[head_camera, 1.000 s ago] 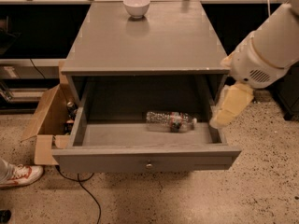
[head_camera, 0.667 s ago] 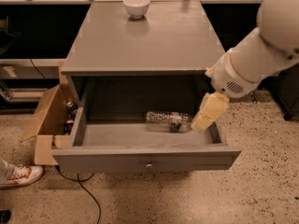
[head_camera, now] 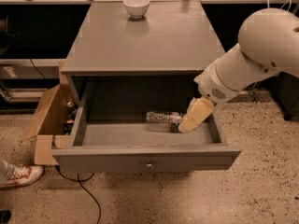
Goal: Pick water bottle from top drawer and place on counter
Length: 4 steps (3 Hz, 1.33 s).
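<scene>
The water bottle (head_camera: 161, 120) lies on its side in the open top drawer (head_camera: 145, 157), nearer the front panel and a little right of the middle. Nothing else shows on the drawer floor around it. The drawer is pulled well out from under the grey tabletop (head_camera: 149, 45), so the tabletop's front edge overhangs the back of the drawer. A white bowl (head_camera: 136, 6) stands at the far edge of the tabletop, well apart from the drawer. A brown cardboard box (head_camera: 46, 120) sits open on the floor against the cabinet's left side, with a shoe (head_camera: 21, 175) and a dark cable (head_camera: 86, 192) nearby.

The white arm (head_camera: 252, 59) comes in from the right and slants down into the drawer. The gripper (head_camera: 187, 124) is at the bottle's right end and overlaps it in this view; whether it is open or closed cannot be told.
</scene>
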Each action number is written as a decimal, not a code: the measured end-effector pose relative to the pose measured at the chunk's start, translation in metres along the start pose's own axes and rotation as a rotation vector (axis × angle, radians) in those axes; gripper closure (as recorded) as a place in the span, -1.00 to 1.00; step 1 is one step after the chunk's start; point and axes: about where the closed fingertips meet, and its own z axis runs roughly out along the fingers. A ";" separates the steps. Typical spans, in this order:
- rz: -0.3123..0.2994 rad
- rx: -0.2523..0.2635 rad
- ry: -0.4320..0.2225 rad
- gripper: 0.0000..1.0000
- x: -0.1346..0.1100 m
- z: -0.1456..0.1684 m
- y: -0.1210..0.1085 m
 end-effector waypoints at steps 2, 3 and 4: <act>-0.041 0.023 -0.005 -1.00 0.001 0.055 -0.016; -0.058 0.020 -0.041 -1.00 0.000 0.099 -0.034; -0.053 0.002 -0.062 -1.00 0.001 0.126 -0.044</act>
